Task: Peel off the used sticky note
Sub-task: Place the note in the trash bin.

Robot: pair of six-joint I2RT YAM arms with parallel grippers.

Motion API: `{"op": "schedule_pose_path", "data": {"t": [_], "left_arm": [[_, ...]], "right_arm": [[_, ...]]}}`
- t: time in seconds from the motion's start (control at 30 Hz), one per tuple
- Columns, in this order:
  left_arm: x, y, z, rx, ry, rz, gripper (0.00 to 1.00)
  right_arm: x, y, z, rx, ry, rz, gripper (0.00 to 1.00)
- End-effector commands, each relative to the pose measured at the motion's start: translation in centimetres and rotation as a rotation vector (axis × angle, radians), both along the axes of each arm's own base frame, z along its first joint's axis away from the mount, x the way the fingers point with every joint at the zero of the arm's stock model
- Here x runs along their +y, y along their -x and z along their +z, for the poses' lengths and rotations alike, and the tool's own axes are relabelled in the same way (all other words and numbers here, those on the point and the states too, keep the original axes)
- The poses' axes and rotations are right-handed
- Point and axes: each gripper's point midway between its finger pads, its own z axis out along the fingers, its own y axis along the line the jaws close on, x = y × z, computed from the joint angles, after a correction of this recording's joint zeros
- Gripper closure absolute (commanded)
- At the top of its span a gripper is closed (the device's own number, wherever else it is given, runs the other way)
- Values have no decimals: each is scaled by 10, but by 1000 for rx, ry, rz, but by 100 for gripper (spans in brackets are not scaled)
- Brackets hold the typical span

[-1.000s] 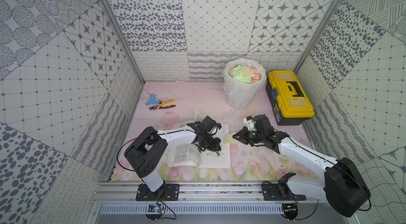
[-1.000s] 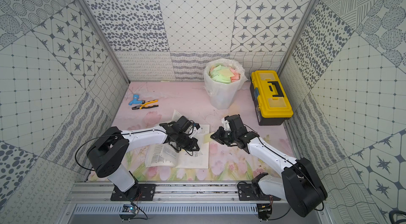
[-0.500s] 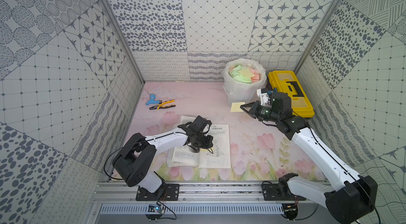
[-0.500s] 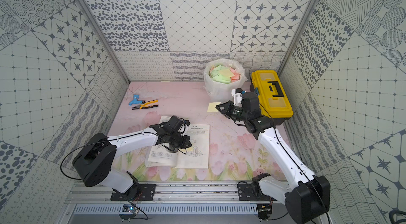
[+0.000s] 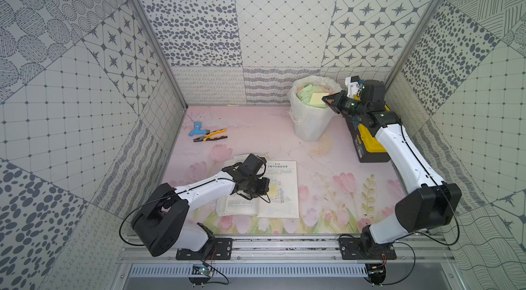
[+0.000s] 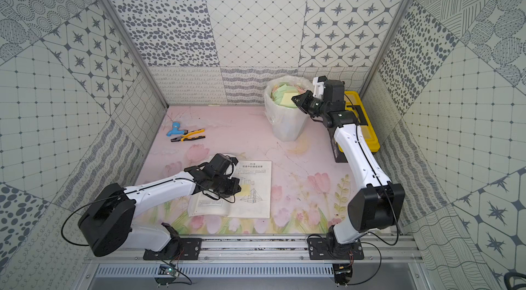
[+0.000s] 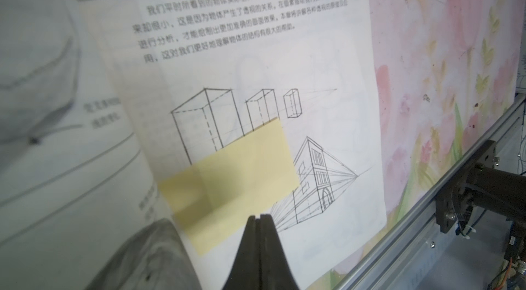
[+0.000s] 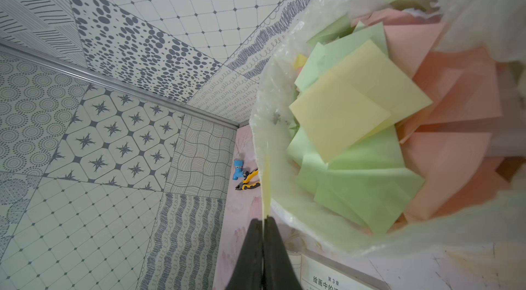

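The right hand (image 8: pixel 264 219) is closed on a yellow note (image 8: pixel 266 183), which the right wrist view shows edge-on, rising from between the fingertips. In both top views this hand is raised at the rim of the bin (image 5: pixel 308 129), with the note held over the bin's opening, above a heap of green, pink and yellow notes. Behind the right arm a yellow toolbox (image 6: pixel 370 137) stands on the desk (image 5: pixel 327 172), beside the bin.

The left hand (image 7: pixel 259 217) is closed with nothing between its jaws. Its tips are at the near edge of a page note (image 7: pixel 242 174), which is stuck flat over the drawings on the right-hand page of an open book (image 7: pixel 327 61). The book lies on the desk near the front. Pliers (image 5: pixel 212 135) and a blue fitting (image 5: pixel 195 129) lie together by the left wall, well apart from the book.
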Motion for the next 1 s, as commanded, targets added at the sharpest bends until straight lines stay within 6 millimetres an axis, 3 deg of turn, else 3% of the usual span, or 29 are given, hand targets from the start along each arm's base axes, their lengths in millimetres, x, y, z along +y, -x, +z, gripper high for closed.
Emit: {"op": "schedule_pose_path", "data": {"t": [0.0,0.2,0.27,0.43,0.7,0.97], "left_arm": [[16,6,-4,9,-53,46,100],[25,14,-9,34,-79,68,100],[30,16,-9,37,-92,80,100],[33,18,-5,29,-96,91,100],[41,24,-6,49,-126,106,100],[51,24,-16,76,-199,124,100]], "right_arm": [[-9,-29,-2,-10,62,-20,89],[-12,-67,-18,42,140,-27,85],[-13,-74,-22,59,159,-31,78],[-18,-73,-10,40,185,-47,63],[-37,-52,23,-20,217,-92,41],[-37,-6,44,-63,226,-57,34]]}}
